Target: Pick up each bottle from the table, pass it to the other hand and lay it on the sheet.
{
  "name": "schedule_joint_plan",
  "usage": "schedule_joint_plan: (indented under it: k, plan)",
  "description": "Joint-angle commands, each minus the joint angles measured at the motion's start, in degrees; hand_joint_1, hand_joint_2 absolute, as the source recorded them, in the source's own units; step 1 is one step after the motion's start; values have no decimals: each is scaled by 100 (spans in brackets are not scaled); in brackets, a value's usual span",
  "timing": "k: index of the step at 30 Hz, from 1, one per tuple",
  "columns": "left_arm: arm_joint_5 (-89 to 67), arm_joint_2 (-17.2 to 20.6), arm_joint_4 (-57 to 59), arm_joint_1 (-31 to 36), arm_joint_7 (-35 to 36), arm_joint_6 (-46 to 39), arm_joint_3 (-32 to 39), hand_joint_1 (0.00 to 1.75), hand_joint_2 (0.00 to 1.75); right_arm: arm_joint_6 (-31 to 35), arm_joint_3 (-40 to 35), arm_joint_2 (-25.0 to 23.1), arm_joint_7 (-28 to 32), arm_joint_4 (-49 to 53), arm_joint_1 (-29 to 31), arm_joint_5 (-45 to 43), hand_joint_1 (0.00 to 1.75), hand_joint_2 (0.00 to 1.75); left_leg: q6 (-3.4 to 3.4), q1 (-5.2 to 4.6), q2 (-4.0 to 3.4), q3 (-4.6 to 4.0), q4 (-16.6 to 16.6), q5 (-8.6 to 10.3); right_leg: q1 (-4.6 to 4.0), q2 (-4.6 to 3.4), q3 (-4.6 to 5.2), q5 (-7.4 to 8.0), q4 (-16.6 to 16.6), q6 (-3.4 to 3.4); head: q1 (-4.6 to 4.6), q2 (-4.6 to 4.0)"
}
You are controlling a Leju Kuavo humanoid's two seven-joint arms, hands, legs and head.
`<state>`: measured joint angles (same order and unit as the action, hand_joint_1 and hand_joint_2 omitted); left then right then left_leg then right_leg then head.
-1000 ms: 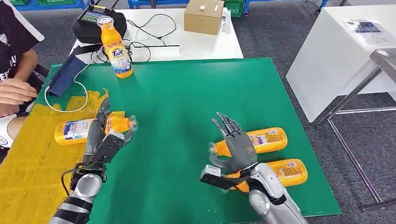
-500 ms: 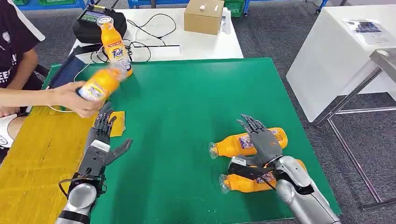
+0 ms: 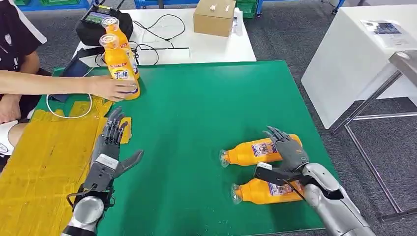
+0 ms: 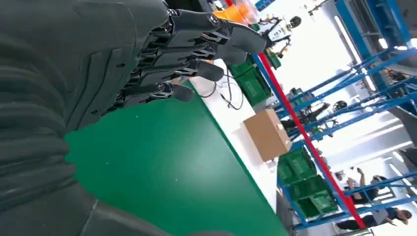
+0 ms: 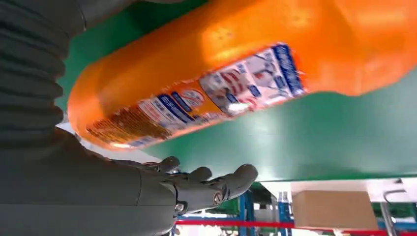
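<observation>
A green mat (image 3: 206, 113) covers the table, with a yellow sheet (image 3: 39, 162) spread along its left side and a white table (image 3: 206, 42) behind carrying a brown cardboard box (image 3: 214, 16) and black cables (image 3: 152, 34). From the head view, two orange plastic bottles lie on their sides on the mat's right part: the farther lying bottle (image 3: 253, 151) and the nearer lying bottle (image 3: 268, 191), close together. The right hand (image 3: 287, 150) rests over the farther one's base end, fingers spread, not closed around it. The right wrist view brings that bottle right up close, its printed label facing the camera, with the fingers (image 5: 216, 184) stretched out alongside it, apart. The left hand (image 3: 110, 147) hovers at the sheet's edge, fingers apart, holding nothing; its wrist view shows the box and blue racks (image 4: 373, 59) beyond. At the mat's far left corner, a person's hand (image 3: 113, 87) grips an upright orange bottle (image 3: 118, 66), with another upright bottle (image 3: 112, 25) just behind.
</observation>
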<state>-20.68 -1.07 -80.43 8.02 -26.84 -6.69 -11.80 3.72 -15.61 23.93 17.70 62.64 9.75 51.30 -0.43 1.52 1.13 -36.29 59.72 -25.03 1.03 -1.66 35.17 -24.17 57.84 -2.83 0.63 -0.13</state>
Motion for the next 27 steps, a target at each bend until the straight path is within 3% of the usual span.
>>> schedule_joint_plan:
  k: [1, 12, 21, 22, 23, 25, 27]
  plan:
    - [10, 26, 108, 101, 17, 14, -182, 0, 175, -66, -82, -106, 35, -597, 266, -7, 0, 175, 6, -1, -9, 14, -5, -3, -3, 4, -12, -1, -5, 7, 0, 0]
    - [48, 47, 200, 148, 24, -17, -224, 0, 175, -137, -187, -102, 32, -864, 368, 0, 0, 175, 12, -5, -18, 34, -13, -6, -2, 5, -29, -2, -11, 12, -2, 0]
    - [99, 25, 223, 182, 71, -68, -290, 0, 175, 81, -534, -201, -604, -1543, 869, 544, 0, 175, 13, -5, -24, 41, -17, -6, -3, 3, -34, 0, -16, 14, -2, 0]
    - [117, -22, 247, 167, 135, -100, -302, 0, 175, 140, -712, -248, -1079, -1852, 1071, 908, 87, 175, 11, -4, -28, 37, -15, -4, -3, -4, -28, 3, -14, 13, -2, 0]
    - [104, -25, 268, 164, 153, -107, -307, 0, 175, 145, -749, -256, -1163, -1904, 1105, 980, 127, 175, 9, -2, -19, 26, -11, -3, -3, 0, -21, 2, -11, 10, -2, 0]
    - [89, -36, 320, 163, 171, -119, -309, 0, 175, 229, -742, -329, -1255, -2020, 1166, 1085, 148, 175, 10, -3, -18, 30, -13, -3, -3, 3, -25, 1, -13, 11, -2, 0]
    - [90, -43, 322, 152, 174, -120, -296, 0, 175, 302, -740, -374, -1351, -2087, 1213, 1182, 152, 175, 10, -3, -22, 36, -16, -4, -4, 1, -29, 1, -16, 12, -2, 0]
